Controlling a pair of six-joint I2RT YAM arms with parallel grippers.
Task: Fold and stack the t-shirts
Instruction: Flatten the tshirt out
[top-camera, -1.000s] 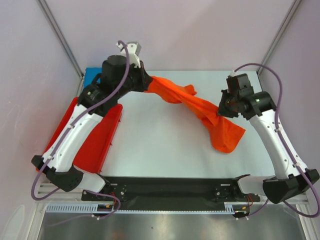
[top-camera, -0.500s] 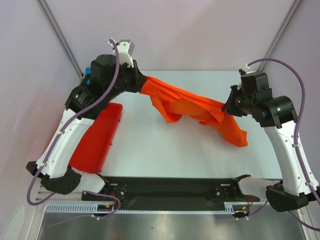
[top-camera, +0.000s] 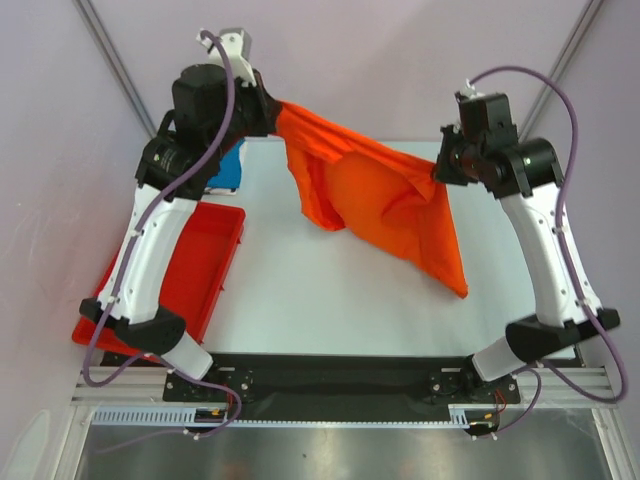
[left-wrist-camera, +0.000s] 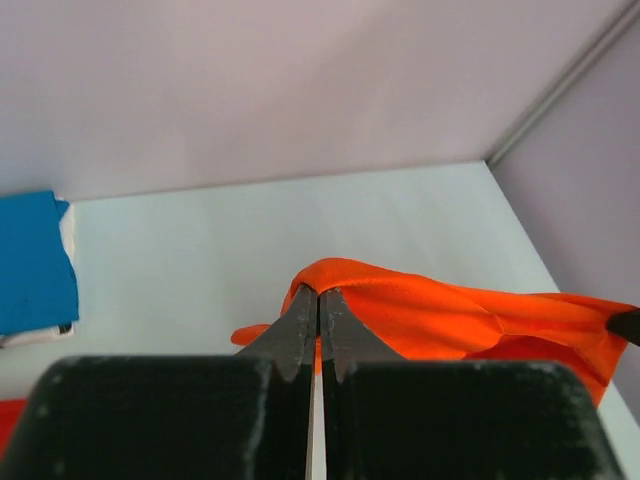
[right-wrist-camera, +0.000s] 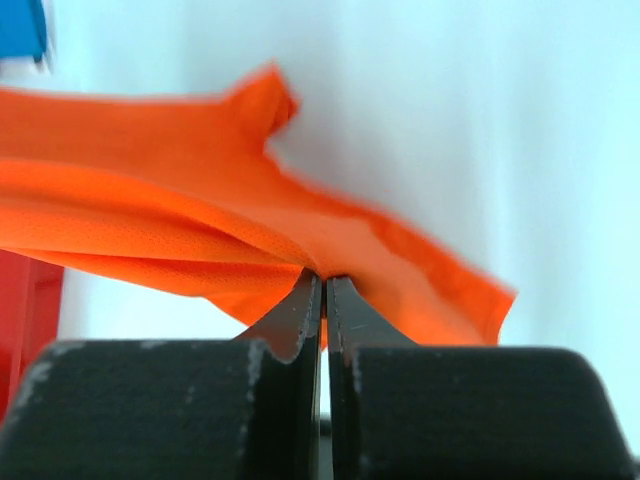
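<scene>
An orange t-shirt (top-camera: 375, 195) hangs in the air, stretched between both grippers above the white table (top-camera: 300, 290). My left gripper (top-camera: 272, 112) is shut on its upper left edge; the pinch shows in the left wrist view (left-wrist-camera: 319, 292). My right gripper (top-camera: 440, 165) is shut on its right edge; the pinch shows in the right wrist view (right-wrist-camera: 324, 277). The cloth (right-wrist-camera: 150, 230) sags between them, one corner hanging low toward the front right. A folded blue t-shirt (top-camera: 226, 168) lies at the table's back left and also shows in the left wrist view (left-wrist-camera: 35, 262).
A red tray (top-camera: 205, 262) sits off the table's left edge. Grey walls and metal frame posts (top-camera: 120, 70) close in the back and sides. The arm bases stand on a black rail (top-camera: 330, 375) at the near edge.
Both grippers have risen and moved back, lifting the orange t-shirt off the table and spreading it out between them. The blue t-shirt now shows a bit more behind the left arm.
</scene>
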